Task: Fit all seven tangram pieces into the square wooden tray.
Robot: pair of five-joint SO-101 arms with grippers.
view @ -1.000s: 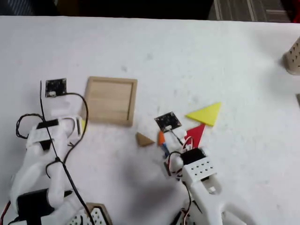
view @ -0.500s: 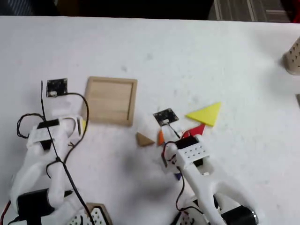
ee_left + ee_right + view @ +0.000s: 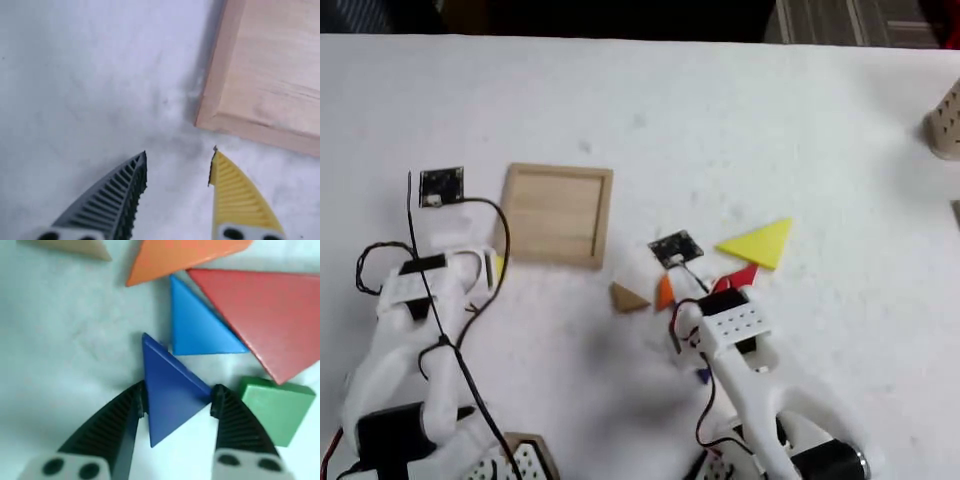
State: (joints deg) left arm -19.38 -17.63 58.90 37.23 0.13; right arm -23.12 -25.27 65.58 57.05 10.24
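Note:
The square wooden tray lies empty at centre left; its corner is in front of my left gripper, which is open just above the table. My right gripper is shut on a dark blue triangle, with a finger pressed against each side of it. Around it lie a light blue triangle, a red triangle, an orange piece, a green piece and a tan triangle. A yellow triangle lies to the right of the right arm.
In the high view the tan triangle and the orange piece sit between the tray and the right arm. A pale pegged object stands at the right edge. Black cables trail over the left arm.
The right arm has moved away from the front edge and tipped down over the pieces, now covering most of the red triangle. The left arm has not moved.

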